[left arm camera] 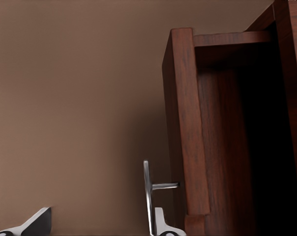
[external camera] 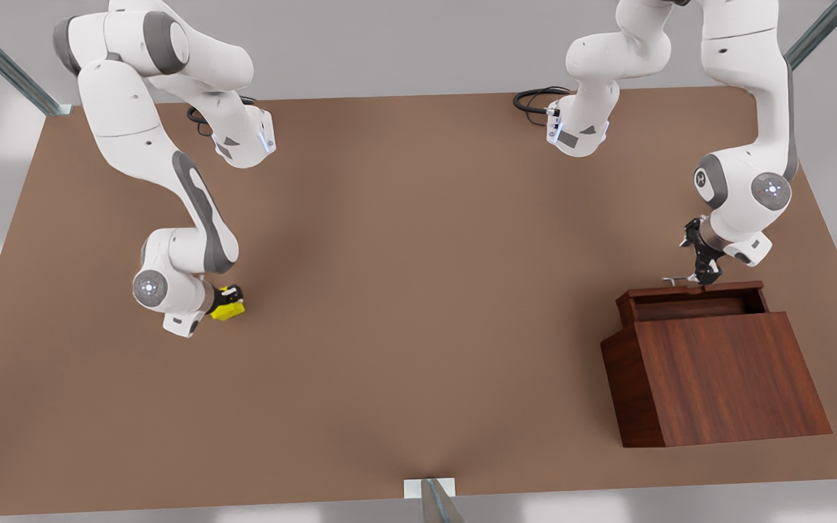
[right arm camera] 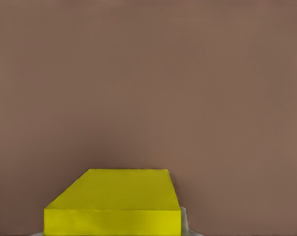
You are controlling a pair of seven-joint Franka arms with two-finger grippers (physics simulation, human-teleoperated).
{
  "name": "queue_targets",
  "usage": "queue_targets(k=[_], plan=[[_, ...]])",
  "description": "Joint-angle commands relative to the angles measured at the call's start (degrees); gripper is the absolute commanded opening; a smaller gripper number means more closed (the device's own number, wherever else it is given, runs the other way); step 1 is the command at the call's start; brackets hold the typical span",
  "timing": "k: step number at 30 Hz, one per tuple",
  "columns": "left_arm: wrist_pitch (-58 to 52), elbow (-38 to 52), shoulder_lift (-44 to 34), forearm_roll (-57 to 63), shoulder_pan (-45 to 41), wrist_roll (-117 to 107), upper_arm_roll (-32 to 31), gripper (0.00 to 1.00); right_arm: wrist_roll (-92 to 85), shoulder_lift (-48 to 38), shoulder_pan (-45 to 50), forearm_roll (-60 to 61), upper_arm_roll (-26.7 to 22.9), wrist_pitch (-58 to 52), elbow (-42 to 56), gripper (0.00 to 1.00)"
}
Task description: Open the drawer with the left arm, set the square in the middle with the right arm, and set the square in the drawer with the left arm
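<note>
The drawer (external camera: 694, 303) stands pulled out of the top of the dark wooden cabinet (external camera: 724, 378) at the front view's right. My left gripper (external camera: 704, 270) hangs just behind the drawer front (left arm camera: 185, 123), open, with the silver bar handle (left arm camera: 147, 191) between its fingers, close to one fingertip (left arm camera: 160, 222). Over at the front view's left, my right gripper (external camera: 228, 298) is shut on the yellow square (external camera: 229, 311), low over the brown table. In the right wrist view the square (right arm camera: 119, 201) sits close up against bare tabletop. The drawer's inside is in shadow.
The brown tabletop (external camera: 418, 290) stretches bare between the two arms. Black cables (external camera: 535, 98) lie by the arm bases at the far edge. A small white bracket (external camera: 429, 488) sits at the near edge.
</note>
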Motion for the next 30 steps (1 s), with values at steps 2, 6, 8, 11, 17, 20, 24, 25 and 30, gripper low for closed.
queue_targets(k=[2,6,8,11,17,20,24,25,30], plan=[[-0.16,0.0,-0.02,0.01,-0.02,0.0,0.0,1.0,0.21,-0.19,-0.11,-0.3,2.08,-1.98,2.64,0.5],[-0.42,0.0,-0.02,0.01,-0.02,0.0,0.0,1.0,0.47,-0.8,-0.02,-0.21,8.84,-4.53,9.49,0.51],[-1.48,0.0,-0.55,0.01,-0.02,0.0,0.0,1.0,5.12,-0.36,-0.02,-0.3,13.06,-5.85,12.66,0.51],[-2.45,0.0,-0.64,0.01,-0.02,0.0,0.0,1.0,13.47,1.04,1.02,-0.65,19.57,-5.68,14.94,0.51],[-3.68,0.0,-0.99,0.01,-0.11,-0.26,-0.08,1.0,21.3,4.91,16.23,-4.78,19.39,-5.85,21.54,0.51],[-5.26,0.0,-1.43,0.01,-0.2,-0.35,-0.08,1.0,27.1,7.55,23.53,-5.75,19.31,-5.94,27.07,0.51],[-5.52,0.0,-1.78,0.01,-0.29,-0.35,-0.08,1.0,43.09,11.94,30.03,-12.07,19.31,-5.94,29.54,0.51],[-5.52,0.0,-1.78,0.01,-0.29,-0.35,-0.08,1.0,46.43,12.12,31.0,-13.3,19.22,-5.94,29.45,0.51],[-5.0,0.0,-1.6,0.01,-0.37,-0.35,-0.08,1.0,56.54,16.51,35.04,-17.7,19.13,-5.77,31.21,0.51]])
